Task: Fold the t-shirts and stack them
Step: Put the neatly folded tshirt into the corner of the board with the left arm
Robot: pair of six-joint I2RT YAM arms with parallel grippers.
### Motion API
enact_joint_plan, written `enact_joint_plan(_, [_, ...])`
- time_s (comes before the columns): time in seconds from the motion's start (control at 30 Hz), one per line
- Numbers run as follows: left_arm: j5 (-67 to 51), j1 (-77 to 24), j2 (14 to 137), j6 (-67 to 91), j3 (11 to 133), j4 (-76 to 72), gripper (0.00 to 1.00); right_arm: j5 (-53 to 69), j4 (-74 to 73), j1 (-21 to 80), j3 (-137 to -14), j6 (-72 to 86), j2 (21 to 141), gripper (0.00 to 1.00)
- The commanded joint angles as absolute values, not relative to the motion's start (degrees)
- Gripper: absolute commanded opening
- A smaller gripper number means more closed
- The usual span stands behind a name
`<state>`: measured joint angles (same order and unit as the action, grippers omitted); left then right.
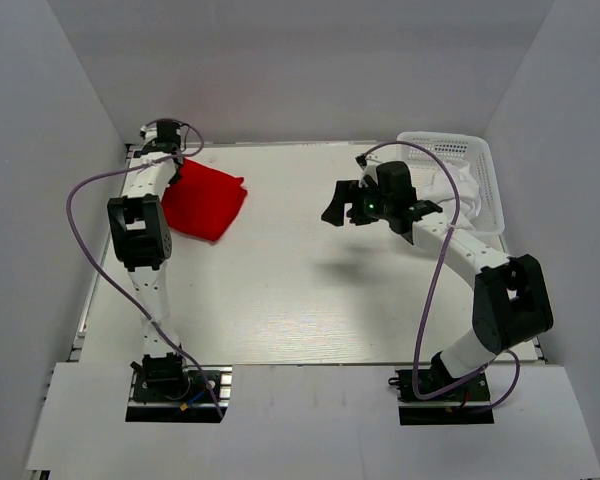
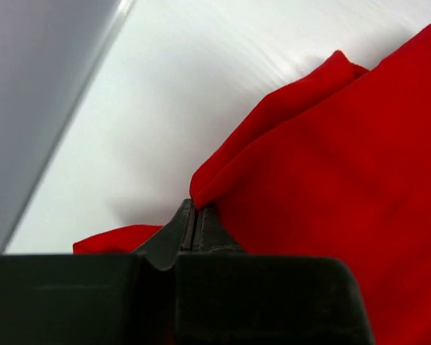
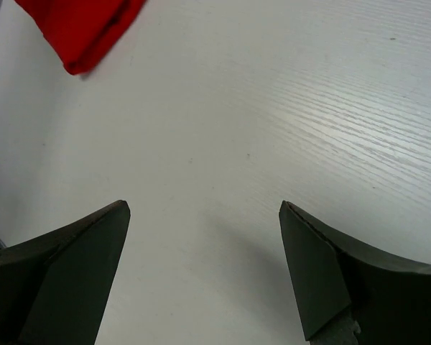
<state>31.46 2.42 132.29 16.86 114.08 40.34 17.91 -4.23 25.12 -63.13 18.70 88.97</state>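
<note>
The red t-shirt (image 1: 208, 200) lies folded into a small rectangle at the far left of the table. It fills the right of the left wrist view (image 2: 330, 180), and a corner shows in the right wrist view (image 3: 79, 29). My left gripper (image 1: 177, 163) is at the shirt's far left edge. Its jaws (image 2: 195, 205) are pressed together with a fold of red cloth pinched at their tips. My right gripper (image 1: 338, 207) hangs wide open and empty above the bare table middle (image 3: 205, 208). The white t-shirt (image 1: 458, 185) lies crumpled in the basket.
A white plastic lattice basket (image 1: 487, 170) stands at the far right, behind my right arm. Grey walls close in the table on the left, the right and the far side. The left wall runs close beside my left gripper (image 2: 36, 108).
</note>
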Motion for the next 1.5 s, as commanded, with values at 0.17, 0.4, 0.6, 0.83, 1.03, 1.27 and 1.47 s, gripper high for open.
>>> enact_joint_plan(0.17, [31.47,10.8,143.43,13.45,135.26,41.84,0.0,10.56,-6.77,23.73,-65.04,16.26,85.43,0.9])
enact_joint_plan(0.4, [27.07,16.52,143.96,21.17,133.25,41.74,0.0,8.26,-6.94,23.2,-66.8,16.17,85.69,0.9])
enact_joint_plan(0.6, [25.14,17.67,140.99,22.66,127.44,36.22,0.0,11.68,-5.72,23.12,-67.33,13.8,87.98,0.9])
enact_joint_plan(0.83, [20.85,18.19,137.13,24.52,127.01,37.35,0.59,13.8,-5.1,23.2,-68.12,12.22,88.77,0.9])
enact_joint_plan(1.03, [15.56,16.27,128.16,26.71,118.94,34.81,1.0,17.57,-5.36,23.38,-68.64,9.58,88.15,0.9])
enact_joint_plan(1.27, [12.76,14.33,114.2,29.88,103.29,29.53,1.0,23.55,1.84,23.81,-65.92,13.87,88.33,0.9])
enact_joint_plan(1.47, [4.67,5.64,96.62,33.91,79.05,20.23,1.0,22.16,13.62,23.47,-53.38,20.65,84.56,0.9])
